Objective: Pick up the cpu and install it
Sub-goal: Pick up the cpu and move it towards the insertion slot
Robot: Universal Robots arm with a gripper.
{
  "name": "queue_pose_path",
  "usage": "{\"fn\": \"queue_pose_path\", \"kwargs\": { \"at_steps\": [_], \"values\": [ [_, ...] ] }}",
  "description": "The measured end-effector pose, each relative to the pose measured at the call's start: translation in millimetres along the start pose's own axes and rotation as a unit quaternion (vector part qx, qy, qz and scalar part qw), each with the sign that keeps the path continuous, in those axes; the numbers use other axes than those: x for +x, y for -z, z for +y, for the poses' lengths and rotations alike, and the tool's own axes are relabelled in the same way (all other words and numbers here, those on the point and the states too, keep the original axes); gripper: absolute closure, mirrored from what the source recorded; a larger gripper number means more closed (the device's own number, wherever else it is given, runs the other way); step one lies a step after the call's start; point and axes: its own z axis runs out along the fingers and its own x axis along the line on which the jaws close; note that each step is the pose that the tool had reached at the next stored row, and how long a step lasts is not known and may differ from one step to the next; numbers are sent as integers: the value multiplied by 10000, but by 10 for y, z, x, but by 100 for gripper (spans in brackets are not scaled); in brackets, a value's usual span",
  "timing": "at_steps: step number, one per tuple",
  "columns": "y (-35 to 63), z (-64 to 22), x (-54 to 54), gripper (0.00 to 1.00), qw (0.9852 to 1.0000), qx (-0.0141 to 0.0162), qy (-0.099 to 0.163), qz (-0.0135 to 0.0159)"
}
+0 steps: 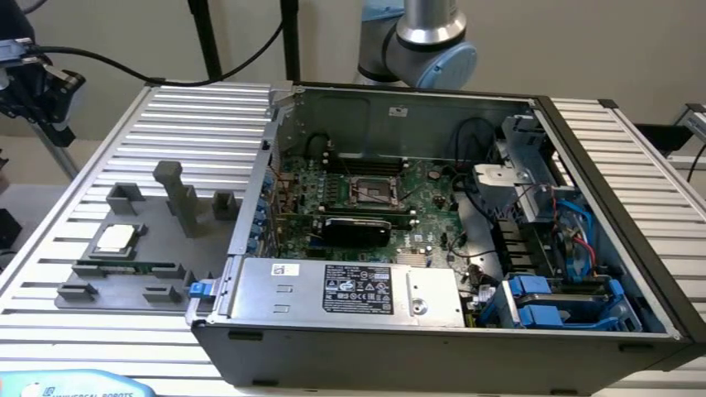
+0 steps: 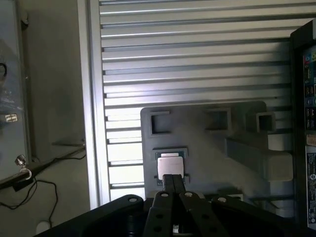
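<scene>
The ribbed aluminium bench [image 1: 132, 339] carries an open black steel computer case [image 1: 441, 351] and, beside it, a flat grey plastic fixture plate [image 1: 155, 248]. The black pincer [image 2: 173, 178] hangs above the plate, fingers pressed together on nothing. The small square silver-topped cpu [image 1: 115, 239] lies in its fixture recess.

cpu [image 2: 170, 163]: one edge hidden behind hand [image 2: 173, 177] | arm [image 1: 425, 41]: cut off at exterior view's top

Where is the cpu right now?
On the exterior view's left, the cpu sits on the grey fixture plate, beside the green memory stick, outside the computer case.
</scene>
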Motion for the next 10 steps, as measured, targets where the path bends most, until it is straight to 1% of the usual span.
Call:
{"fn": "queue_pose_path", "kwargs": {
  "at_steps": [8,9,10],
  "values": [
    [0,0,0,89,10000,0,0,0],
    [0,0,0,88,10000,0,0,0],
    [0,0,0,82,10000,0,0,0]
  ]
}}
